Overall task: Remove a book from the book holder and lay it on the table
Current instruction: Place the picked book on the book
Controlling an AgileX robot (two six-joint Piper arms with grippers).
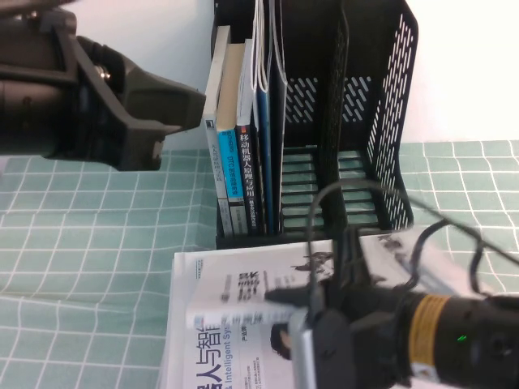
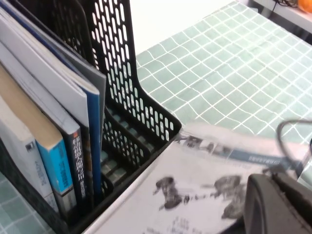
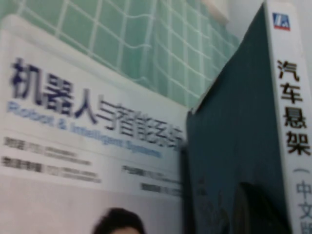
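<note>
The black mesh book holder point(image 1: 389, 97) stands at the back of the table with several upright books point(image 1: 239, 146) in its left compartment; it also shows in the left wrist view point(image 2: 122, 73). My right gripper point(image 1: 290, 298) is in front of the holder, shut on a book point(image 1: 243, 284) with a white top cover, a white spine and a dark teal other cover point(image 3: 234, 126). It holds the book tilted, low over a large white book point(image 1: 190, 361) lying on the table. My left gripper point(image 1: 188, 105) hovers high, left of the holder.
The table has a green checked cloth point(image 1: 81, 243). A black cable point(image 1: 422, 235) loops over my right arm, just in front of the holder. The holder's middle and right compartments hold no books.
</note>
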